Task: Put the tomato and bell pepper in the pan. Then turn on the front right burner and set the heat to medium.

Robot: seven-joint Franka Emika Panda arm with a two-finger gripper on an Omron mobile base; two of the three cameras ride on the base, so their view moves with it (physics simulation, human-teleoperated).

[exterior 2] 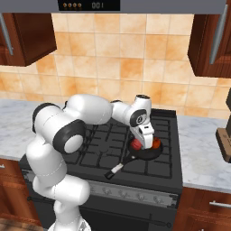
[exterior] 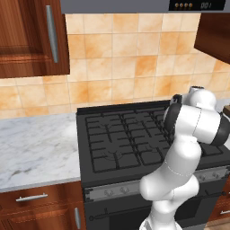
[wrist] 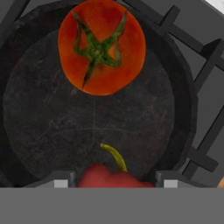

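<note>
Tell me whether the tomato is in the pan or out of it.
In. In the hand view the tomato lies on the black floor of the pan, inside its rim; the right base view agrees.

The tomato (wrist: 101,48) is orange-red with a green star-shaped stem; the bell pepper (wrist: 111,177) is deep crimson with a yellow-green stalk; the pan (wrist: 26,131) is black, faintly scratched grey; the cooktop (exterior: 121,134) is black; the wall tiles (exterior: 130,58) are mottled orange and cream; the counter (exterior: 36,148) is white marble with grey veins.
</note>
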